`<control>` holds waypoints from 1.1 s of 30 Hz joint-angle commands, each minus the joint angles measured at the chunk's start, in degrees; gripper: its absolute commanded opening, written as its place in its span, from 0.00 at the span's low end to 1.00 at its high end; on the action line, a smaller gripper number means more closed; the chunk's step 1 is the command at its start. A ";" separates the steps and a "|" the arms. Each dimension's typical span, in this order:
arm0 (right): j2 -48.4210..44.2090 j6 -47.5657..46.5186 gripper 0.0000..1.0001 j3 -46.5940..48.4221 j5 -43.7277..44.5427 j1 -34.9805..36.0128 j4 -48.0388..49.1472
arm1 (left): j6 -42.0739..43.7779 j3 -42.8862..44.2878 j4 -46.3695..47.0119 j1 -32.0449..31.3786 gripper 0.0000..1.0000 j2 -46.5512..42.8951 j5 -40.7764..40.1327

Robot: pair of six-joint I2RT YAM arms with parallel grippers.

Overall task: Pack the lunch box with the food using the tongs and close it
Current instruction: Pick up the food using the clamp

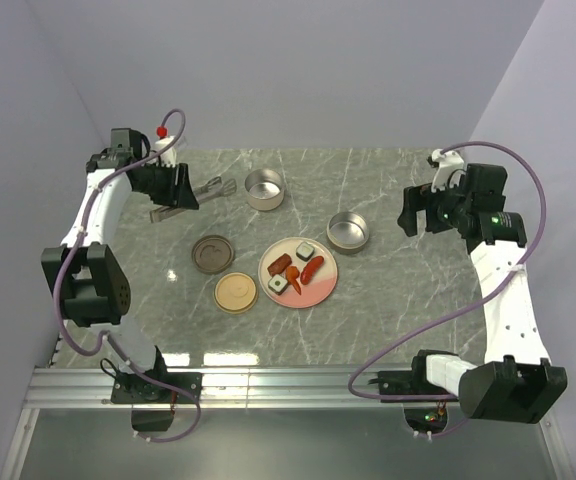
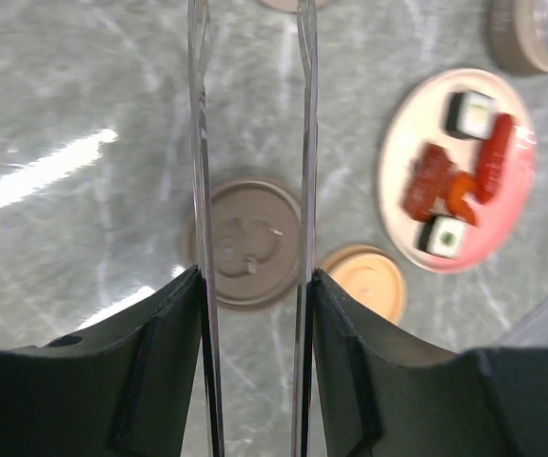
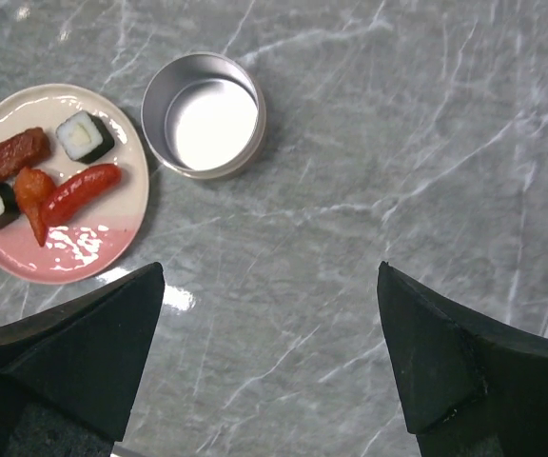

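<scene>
My left gripper (image 1: pixel 180 189) is at the table's far left, half open around the tongs (image 1: pixel 211 187), whose two silver arms (image 2: pixel 198 143) run between my black fingers (image 2: pixel 165 333) and point toward the plate. The food (image 1: pixel 296 268) lies on the pink-and-cream plate (image 1: pixel 320 288): two sushi pieces (image 2: pixel 471 112), a red sausage (image 2: pixel 496 157), a dark red piece (image 2: pixel 426 181) and an orange carrot piece (image 2: pixel 459 195). The lunch box shows as two open round metal tins (image 1: pixel 264 188) (image 1: pixel 348 231). My right gripper (image 3: pixel 267 276) hangs open over bare table, right of the nearer tin (image 3: pixel 203 114).
A brown lid (image 1: pixel 212 253) and a tan lid (image 1: pixel 236 293) lie flat to the left of the plate. In the left wrist view the brown lid (image 2: pixel 250 243) sits under the tong arms, with the tan lid (image 2: pixel 369 281) beside it. Grey walls close in the marble table.
</scene>
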 commanded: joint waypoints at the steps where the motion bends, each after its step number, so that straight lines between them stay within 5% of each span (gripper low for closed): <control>1: -0.21 -2.97 1.00 2.61 -0.42 -0.44 -0.07 | 0.42 2.12 -4.12 0.06 0.52 -3.67 7.63; 13: -6.17 -4.63 1.00 -2.66 -7.88 -0.09 3.26 | 11.22 1.42 -16.07 -2.66 0.49 -5.97 18.52; 17: -9.08 -13.66 1.00 -4.60 -12.98 2.10 2.92 | 12.64 0.19 -18.01 -6.26 0.49 -7.11 21.08; 26: -11.21 -23.26 1.00 1.01 -7.02 25.11 10.92 | 10.27 -3.68 -15.03 -14.79 0.49 -9.22 25.75; 33: -9.70 -23.01 1.00 -0.46 -2.18 30.49 10.91 | 7.99 -11.04 -6.18 -21.82 0.48 -15.26 14.87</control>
